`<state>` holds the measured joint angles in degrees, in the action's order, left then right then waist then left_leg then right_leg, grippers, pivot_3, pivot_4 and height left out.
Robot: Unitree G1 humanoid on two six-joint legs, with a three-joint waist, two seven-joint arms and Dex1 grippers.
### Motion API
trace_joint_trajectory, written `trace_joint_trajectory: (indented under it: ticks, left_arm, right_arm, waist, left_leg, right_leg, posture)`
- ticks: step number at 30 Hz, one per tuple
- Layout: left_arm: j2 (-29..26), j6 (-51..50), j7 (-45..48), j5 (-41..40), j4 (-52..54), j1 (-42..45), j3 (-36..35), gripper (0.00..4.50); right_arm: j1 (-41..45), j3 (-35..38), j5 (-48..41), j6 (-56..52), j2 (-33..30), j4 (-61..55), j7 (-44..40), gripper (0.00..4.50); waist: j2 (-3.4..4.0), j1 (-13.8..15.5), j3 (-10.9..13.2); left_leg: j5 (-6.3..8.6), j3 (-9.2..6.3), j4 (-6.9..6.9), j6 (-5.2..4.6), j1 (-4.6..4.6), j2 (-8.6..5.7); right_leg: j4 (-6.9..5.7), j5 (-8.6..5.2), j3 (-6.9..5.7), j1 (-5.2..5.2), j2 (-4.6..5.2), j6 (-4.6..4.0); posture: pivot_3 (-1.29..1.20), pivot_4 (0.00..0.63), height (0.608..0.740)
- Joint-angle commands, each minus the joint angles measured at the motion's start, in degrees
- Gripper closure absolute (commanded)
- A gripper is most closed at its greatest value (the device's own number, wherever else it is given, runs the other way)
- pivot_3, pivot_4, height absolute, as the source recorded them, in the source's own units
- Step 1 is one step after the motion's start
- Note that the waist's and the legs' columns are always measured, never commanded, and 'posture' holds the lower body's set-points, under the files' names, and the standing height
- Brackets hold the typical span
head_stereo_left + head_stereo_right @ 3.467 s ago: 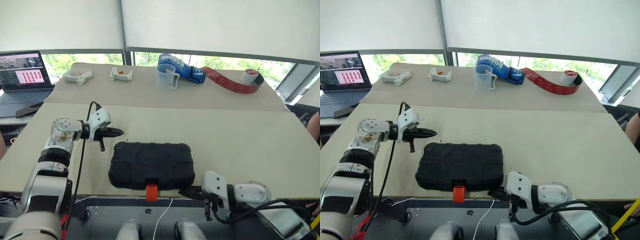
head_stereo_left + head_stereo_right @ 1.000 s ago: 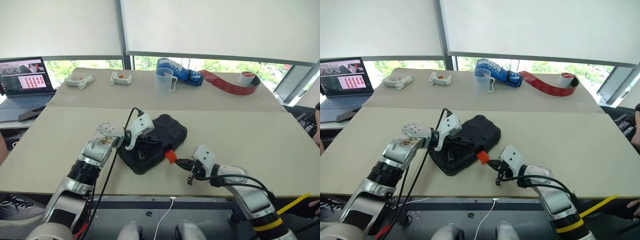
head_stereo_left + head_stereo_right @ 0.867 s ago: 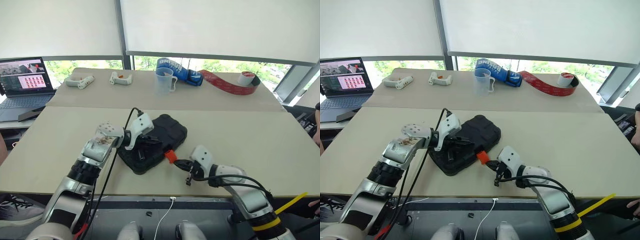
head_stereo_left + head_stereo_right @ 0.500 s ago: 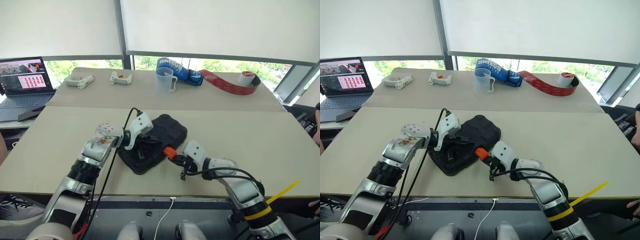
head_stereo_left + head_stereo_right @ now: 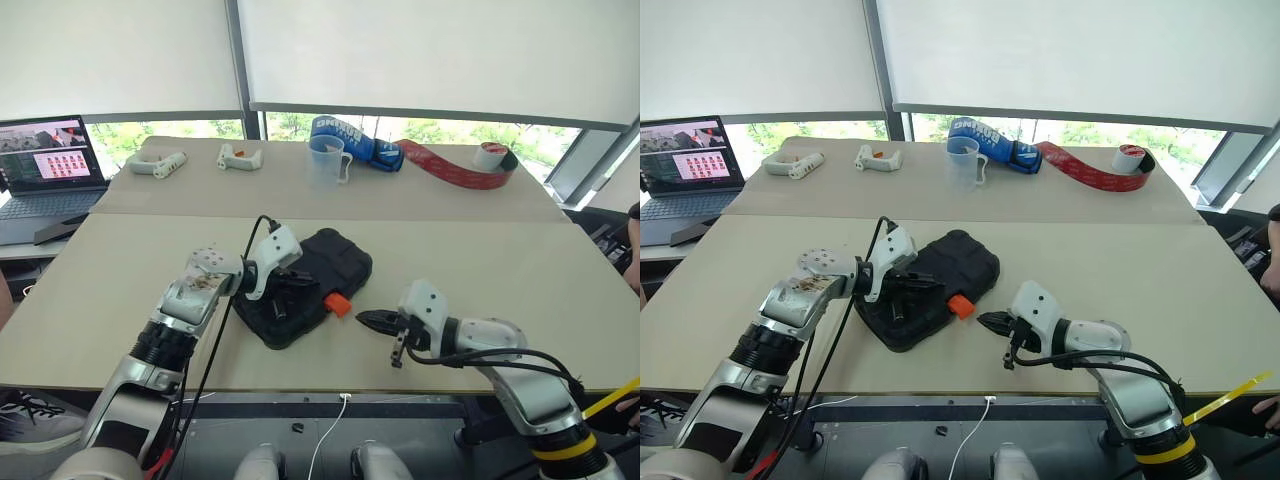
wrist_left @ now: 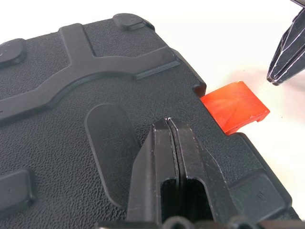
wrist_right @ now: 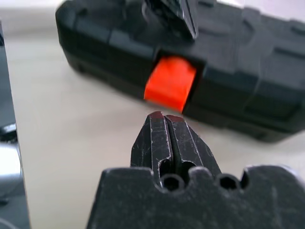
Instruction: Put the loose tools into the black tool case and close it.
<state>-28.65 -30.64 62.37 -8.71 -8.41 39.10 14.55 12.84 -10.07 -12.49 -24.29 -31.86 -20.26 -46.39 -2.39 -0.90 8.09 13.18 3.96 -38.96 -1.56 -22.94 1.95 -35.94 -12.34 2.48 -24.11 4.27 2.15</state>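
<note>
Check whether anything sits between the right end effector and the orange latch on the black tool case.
Nothing visible does. The right end effector, shut, points at the orange latch across bare table. The left end effector rests on the black tool case lid, off that line.

Tool case (image 5: 310, 285) lies closed and skewed on the near table (image 5: 500, 270), its latch (image 5: 340, 303) facing right — left gripper (image 5: 297, 287) on its lid, right gripper (image 5: 368, 320) just right of the latch, apart. Behind, on the far table (image 5: 420, 195) — jug (image 5: 328, 158), tape (image 5: 497, 156), handles (image 5: 157, 161); laptop (image 5: 40, 165) far left.
</note>
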Motion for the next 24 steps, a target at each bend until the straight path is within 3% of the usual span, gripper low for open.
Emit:
trace_joint_trajectory:
  ticks: [1,24]
  left_arm:
    - [-1.1,-3.0,-0.1,1.9,-2.7,-2.8,3.0,4.45]
    - [-1.7,-3.5,-0.6,1.5,-2.1,-4.4,3.2,4.45]
  right_arm:
    - [1.2,-1.0,0.8,2.2,0.4,0.7,-0.3,4.5]
    - [4.9,-3.0,3.2,6.8,8.1,10.0,2.2,4.5]
  waist:
    - [0.0,0.0,0.0]
    - [0.02,-0.5,0.0]
  left_leg:
    - [0.0,0.01,0.0,0.0,-0.01,0.0]
    - [0.0,-0.05,0.11,0.0,0.07,0.06]
  right_leg:
    - [0.02,0.0,0.0,0.0,0.01,0.0]
    - [-0.01,0.07,0.02,-0.06,-0.06,-0.15]
  posture:
    - [0.0,0.15,0.74]
    - [0.0,0.15,0.74]
